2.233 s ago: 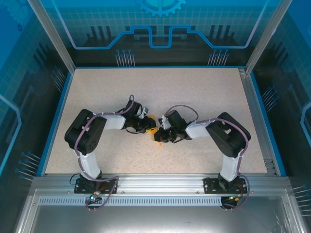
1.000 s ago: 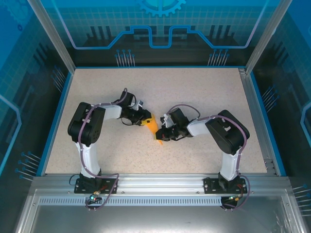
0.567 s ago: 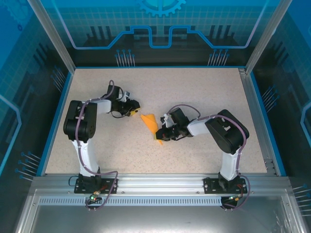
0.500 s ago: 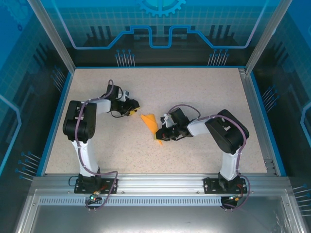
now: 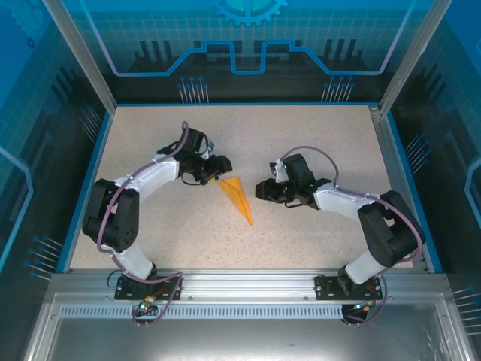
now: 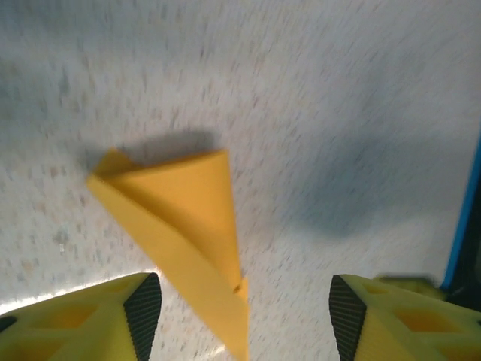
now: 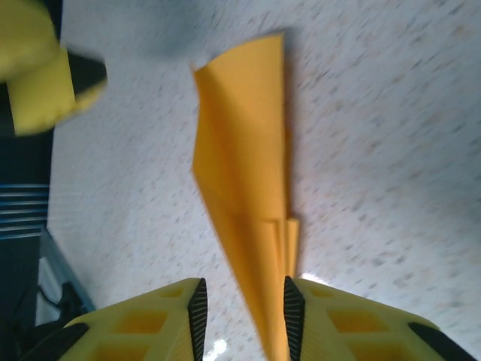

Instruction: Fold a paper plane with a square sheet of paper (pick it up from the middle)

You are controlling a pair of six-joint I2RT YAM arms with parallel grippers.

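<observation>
Found the paper plane [image 5: 237, 198] lying on the speckled table [image 5: 323, 143], a narrow orange-yellow dart with its nose toward the near edge, between the two grippers and clamped by neither. Read the left gripper [image 5: 218, 170] as partly open, hovering just beside the broad tail end, with its yellow fingers [image 6: 113, 316] spread to either side of the paper in the left wrist view. Read the right gripper [image 5: 258, 189] as open too, though narrowly, near the dart's right flank. Noted in the right wrist view the folded layers running down between the pads [image 7: 198, 308], but could not tell whether touching them or merely lying beneath; judged the gap too wide for a clamp on paper so thin.

Took the facing stance of the arms as deliberate, apt for pinning from one side and creasing from the other. Judged the folding largely done, going by the pointed shape and the centre crease. Judged any further move to call for a light touch, with loose flaps apt to spring open or slide on the smooth top.
</observation>
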